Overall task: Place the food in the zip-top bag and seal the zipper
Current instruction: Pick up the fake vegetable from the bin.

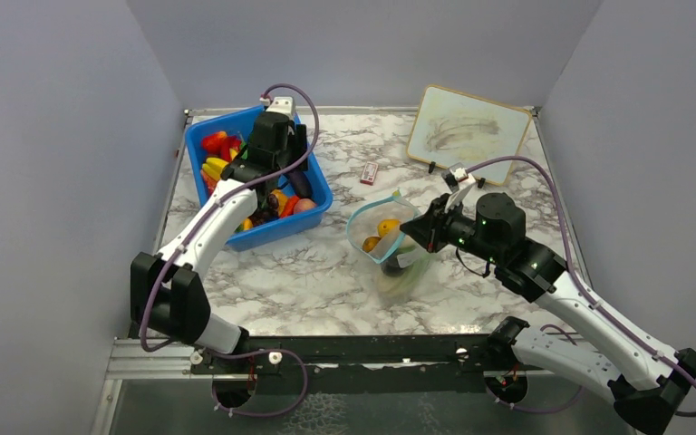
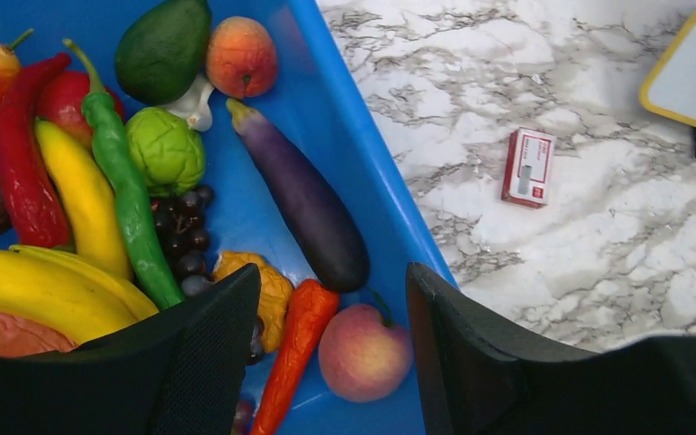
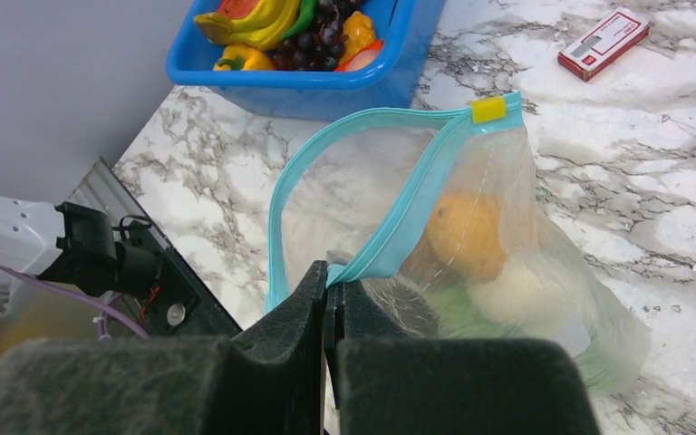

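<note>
The clear zip-top bag hangs open in mid-table, with orange round pieces and green lettuce inside. Its light-blue zipper gapes open, with a yellow slider at the far end. My right gripper is shut on the zipper strip and holds the mouth up; it also shows in the top view. My left gripper is open and empty above the blue bin, over a purple eggplant, a peach and an orange carrot.
The bin holds several more toy foods: bananas, a green pepper, a red pepper, an avocado, grapes. A small red-and-white box lies beside the bin. A whiteboard stands at the back right.
</note>
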Robot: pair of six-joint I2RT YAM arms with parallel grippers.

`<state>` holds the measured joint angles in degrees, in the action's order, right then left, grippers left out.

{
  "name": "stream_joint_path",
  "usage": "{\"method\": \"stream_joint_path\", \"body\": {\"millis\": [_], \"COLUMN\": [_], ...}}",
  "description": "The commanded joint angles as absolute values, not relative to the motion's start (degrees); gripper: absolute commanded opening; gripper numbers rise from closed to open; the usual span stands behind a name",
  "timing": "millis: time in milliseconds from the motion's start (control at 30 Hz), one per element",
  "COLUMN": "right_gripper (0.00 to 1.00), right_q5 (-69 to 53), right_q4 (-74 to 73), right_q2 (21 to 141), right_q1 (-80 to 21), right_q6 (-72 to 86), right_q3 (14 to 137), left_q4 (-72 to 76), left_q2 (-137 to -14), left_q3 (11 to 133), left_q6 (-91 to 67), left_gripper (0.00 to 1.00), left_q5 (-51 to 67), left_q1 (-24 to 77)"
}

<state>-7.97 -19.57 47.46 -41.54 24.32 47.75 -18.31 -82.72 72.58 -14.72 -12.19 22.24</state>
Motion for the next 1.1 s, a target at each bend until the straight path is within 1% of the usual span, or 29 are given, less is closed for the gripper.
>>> {"method": "stream_joint_path", "body": {"millis": [0, 100, 267, 433, 567, 767, 1067], "right_gripper": [0.01, 0.01, 0.01, 0.01, 0.01, 0.01, 0.01], "right_q5": [-7.56, -7.35, -7.33, -7.55, -6.5, -5.62, -5.43], "right_q4": [-20.64, -20.74, -21.05, -21.66, -22.72, -23.3, -23.82], "right_q2": [46.58, 46.71, 46.89, 46.85, 46.4, 45.87, 45.43], "right_q1": [-41.48, -41.46, -41.48, -41.48, -41.48, -41.48, -41.45], "right_q6": [23.28, 23.74, 24.7, 25.56, 25.36, 25.55, 25.5], "right_q3": [50.43, 50.93, 51.33, 51.8, 52.25, 51.69, 52.01], "left_q4": [-13.35, -11.49, -11.05, -11.53, -6.48, -8.22, -8.99], "left_q2": [-86.82, -91.11, -99.55, -105.45, -108.37, -114.11, -119.74], "left_q3": [74.05, 75.7, 80.29, 82.38, 80.83, 83.37, 86.2], "left_q6": [-18.63, -21.6, -24.32, -26.81, -27.68, -28.79, -28.47], "left_gripper": [0.63, 0.61, 0.54, 0.53, 0.53, 0.56, 0.61], "left_q5": [-9.1, -5.7, -3.45, -2.57, 0.81, -3.2, -3.78], "left_q1": [17.23, 13.46, 10.67, 9.14, 9.05, 9.05, 8.92]}}
